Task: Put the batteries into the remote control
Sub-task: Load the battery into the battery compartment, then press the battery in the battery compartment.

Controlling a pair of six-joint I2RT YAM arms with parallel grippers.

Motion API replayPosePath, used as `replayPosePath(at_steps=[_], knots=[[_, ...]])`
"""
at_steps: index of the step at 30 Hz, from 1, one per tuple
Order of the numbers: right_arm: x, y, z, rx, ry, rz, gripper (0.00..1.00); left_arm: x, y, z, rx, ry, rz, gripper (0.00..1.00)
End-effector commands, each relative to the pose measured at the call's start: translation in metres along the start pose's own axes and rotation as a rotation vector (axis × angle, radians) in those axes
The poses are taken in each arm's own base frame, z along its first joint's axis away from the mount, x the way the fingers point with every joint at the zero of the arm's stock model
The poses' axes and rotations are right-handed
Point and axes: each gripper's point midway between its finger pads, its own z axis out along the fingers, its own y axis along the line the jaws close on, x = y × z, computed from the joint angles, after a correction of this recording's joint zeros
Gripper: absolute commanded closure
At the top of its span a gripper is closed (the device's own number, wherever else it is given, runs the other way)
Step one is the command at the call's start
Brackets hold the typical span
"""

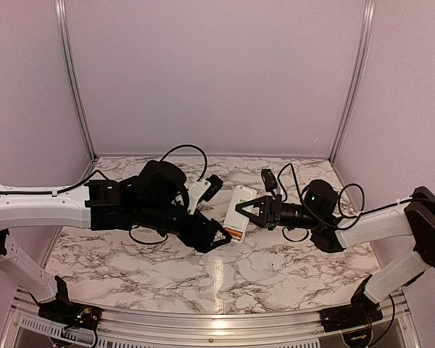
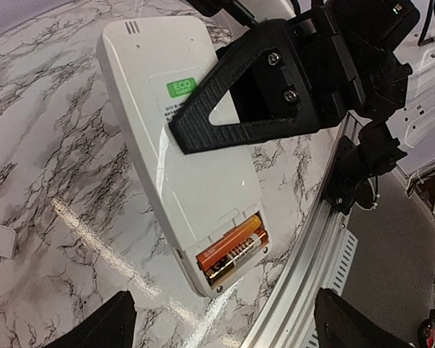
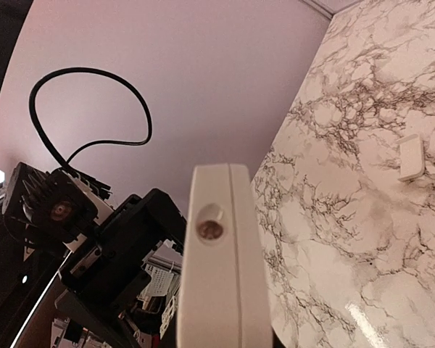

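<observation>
Batteries (image 2: 230, 252) sit in the remote control (image 2: 196, 192), bay open; green ECO label (image 2: 181, 88) peeks beside right tool (image 1: 246, 212), clamped on it; left tool (image 2: 228, 324) gapes wide.

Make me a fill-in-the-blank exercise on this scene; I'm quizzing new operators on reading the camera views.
1. The sticker on the back of the remote control is ____.
2. Its battery compartment is ____, with the batteries showing inside.
3. The ____ gripper is shut on the remote control.

Missing words: green; open; right.
</observation>
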Motion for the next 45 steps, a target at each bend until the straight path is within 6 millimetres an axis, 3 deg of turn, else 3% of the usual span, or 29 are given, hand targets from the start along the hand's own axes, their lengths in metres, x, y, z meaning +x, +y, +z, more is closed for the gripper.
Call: replayPosePath(at_steps=[1,8,17,24,34,39,45], knots=[[-0.012,0.044,0.006,-0.117,0.0,-0.129,1.0,-0.008,-0.017,0.011,0.122,-0.019,-0.034,0.12],[-0.007,0.06,0.015,-0.163,0.024,-0.165,1.0,-0.013,-0.014,0.018,0.13,-0.012,-0.096,0.22],[-0.007,0.065,0.016,-0.18,0.015,-0.158,1.0,-0.01,0.005,0.024,0.157,-0.008,-0.205,0.48],[-0.008,0.061,0.018,-0.163,0.009,-0.156,1.0,-0.005,-0.003,0.026,0.203,0.015,-0.167,0.44],[-0.011,0.059,0.019,-0.151,0.004,-0.149,1.0,0.003,-0.002,0.034,0.203,0.049,-0.16,0.48],[-0.012,0.061,0.019,-0.154,0.004,-0.149,1.0,0.008,0.004,0.038,0.178,0.068,-0.167,0.66],[-0.012,0.061,0.019,-0.153,0.005,-0.148,1.0,0.016,0.016,0.041,0.112,0.096,-0.161,0.76]])
